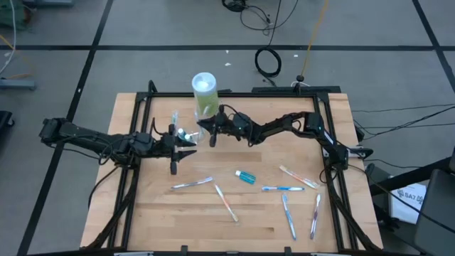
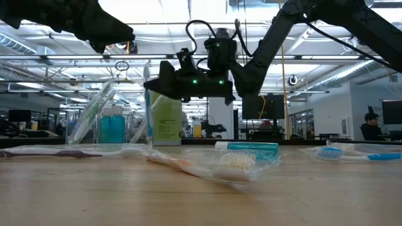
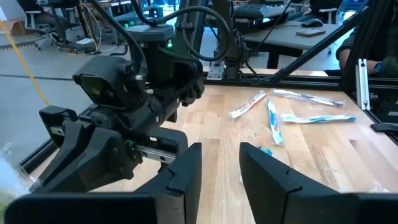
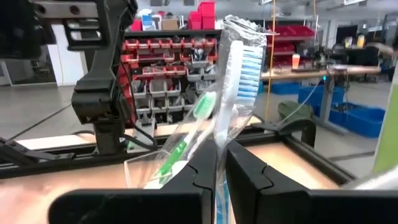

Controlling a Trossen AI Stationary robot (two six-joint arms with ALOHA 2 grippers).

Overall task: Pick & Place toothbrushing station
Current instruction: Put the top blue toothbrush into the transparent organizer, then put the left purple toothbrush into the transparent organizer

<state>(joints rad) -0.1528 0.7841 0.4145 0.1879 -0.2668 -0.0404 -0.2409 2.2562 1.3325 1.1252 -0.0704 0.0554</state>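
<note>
A small clear cup (image 1: 186, 134) stands left of the table's middle, holding toothbrushes and a blue tube (image 2: 113, 129). In the right wrist view a green toothbrush (image 4: 186, 140) leans in the cup (image 4: 146, 174). My right gripper (image 1: 212, 132) reaches in from the right, just right of the cup, and is shut on a wrapped blue-and-white toothbrush (image 4: 236, 81). My left gripper (image 3: 221, 168) hovers on the cup's near-left side (image 1: 183, 146), open, with nothing between its fingers. More toothbrushes (image 1: 192, 183) (image 1: 283, 188) and a blue tube (image 1: 246, 176) lie flat on the table. My right gripper pinches the wrapped toothbrush between its two fingers at the handle (image 4: 219, 155), below the bristle head. The fingers come roughly level from the table's right and lie across it. The brush stands upright, head up (image 2: 148, 94). Whether its lower end is inside the cup I cannot tell.
A tall green container with a white lid (image 1: 204, 91) stands just beyond the cup. Several wrapped toothbrushes (image 1: 226, 203) (image 1: 288, 215) (image 1: 315, 215) (image 1: 298, 176) are scattered over the near right half. Black frame rails (image 1: 334, 163) run along the table's edges.
</note>
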